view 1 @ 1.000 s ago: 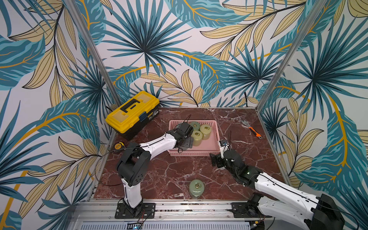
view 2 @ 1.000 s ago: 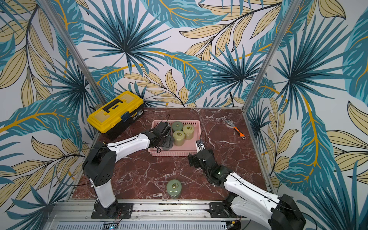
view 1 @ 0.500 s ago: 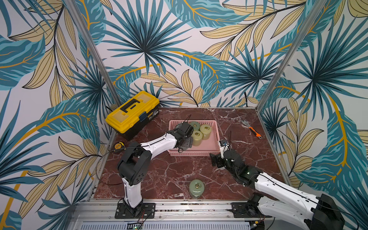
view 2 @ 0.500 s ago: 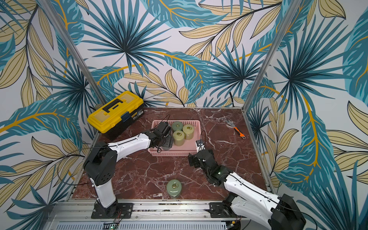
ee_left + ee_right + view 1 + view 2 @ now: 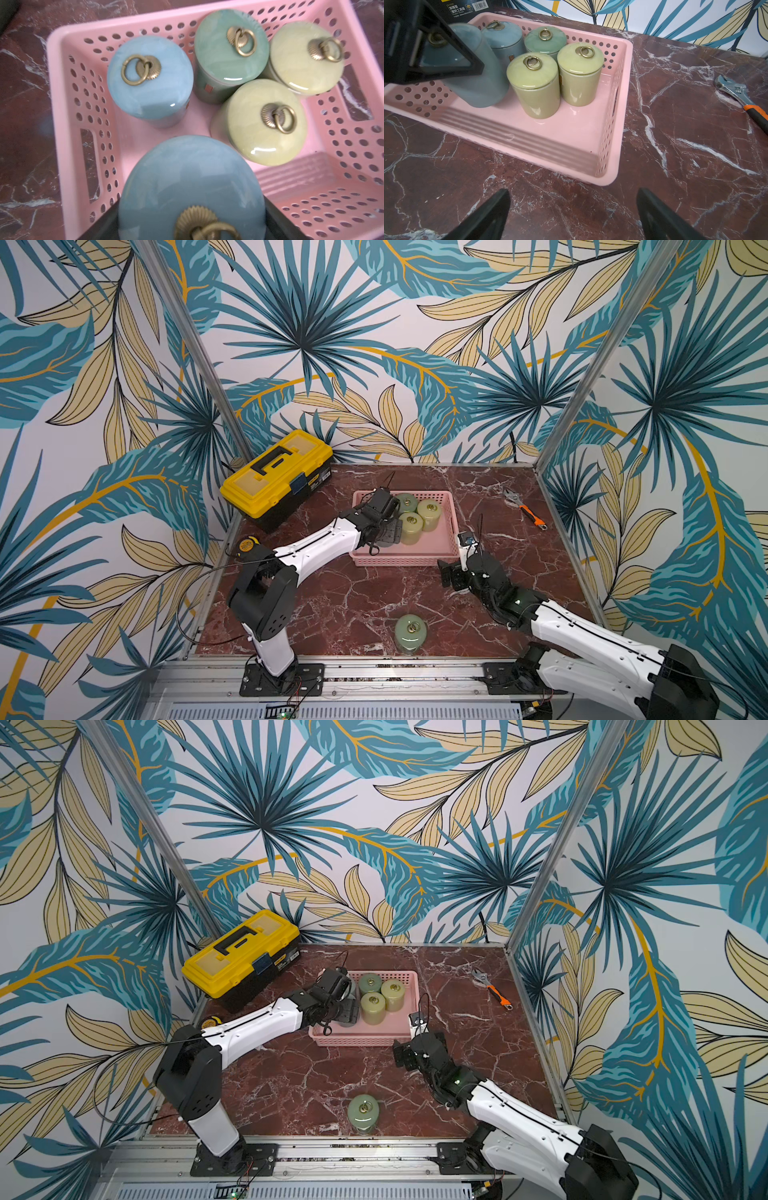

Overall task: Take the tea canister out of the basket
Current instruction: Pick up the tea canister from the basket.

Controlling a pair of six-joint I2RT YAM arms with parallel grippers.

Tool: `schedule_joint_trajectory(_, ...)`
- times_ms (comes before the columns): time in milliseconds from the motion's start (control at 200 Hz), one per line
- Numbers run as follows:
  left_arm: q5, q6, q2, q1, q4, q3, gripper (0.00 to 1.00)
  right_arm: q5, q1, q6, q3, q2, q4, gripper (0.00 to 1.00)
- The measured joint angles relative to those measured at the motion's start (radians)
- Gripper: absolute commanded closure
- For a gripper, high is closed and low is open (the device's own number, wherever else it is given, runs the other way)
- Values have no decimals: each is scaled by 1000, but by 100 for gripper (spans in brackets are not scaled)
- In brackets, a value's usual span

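The pink basket (image 5: pixel 401 560) (image 5: pixel 357 1041) (image 5: pixel 60 104) (image 5: pixel 550 141) sits mid-table. My left gripper (image 5: pixel 384 531) (image 5: pixel 347 1011) (image 5: pixel 192 207) reaches into its left end and is shut on a blue tea canister (image 5: pixel 187 176) (image 5: pixel 481 83), with a black finger on each side of it. That canister leans inside the basket. Another blue canister (image 5: pixel 149 83), a green one (image 5: pixel 228 58) and two yellow-green ones (image 5: pixel 264 124) (image 5: pixel 305 60) stand upright beside it. My right gripper (image 5: pixel 451 576) (image 5: pixel 405 1054) (image 5: pixel 573 207) is open over bare marble near the basket's front right corner.
A green canister (image 5: pixel 409 632) (image 5: pixel 363 1112) stands alone near the table's front edge. A yellow toolbox (image 5: pixel 276 477) sits at the back left and a yellow tape measure (image 5: pixel 246 544) by the left wall. An orange-handled wrench (image 5: pixel 524 509) (image 5: pixel 741 97) lies at the right. Walls enclose three sides.
The left jaws have narrowed slightly onto the blue canister. My left arm has shifted a little to the left; my right arm stays where it was.
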Motion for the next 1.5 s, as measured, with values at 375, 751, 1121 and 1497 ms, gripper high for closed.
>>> schedule_joint_trajectory(375,21,0,-136,-11,-70,-35,49,1,0,-3,-7,0,14,1)
schedule_joint_trajectory(751,20,-4,-302,-82,-130,-122,49,5,0,-3,-21,-16,27,1)
schedule_joint_trajectory(1121,-19,-64,-500,-195,-190,-274,50,12,0,-3,-30,-39,29,1)
schedule_joint_trajectory(1497,-111,-192,-650,-346,-265,-406,50,12,0,-3,-34,-40,29,1)
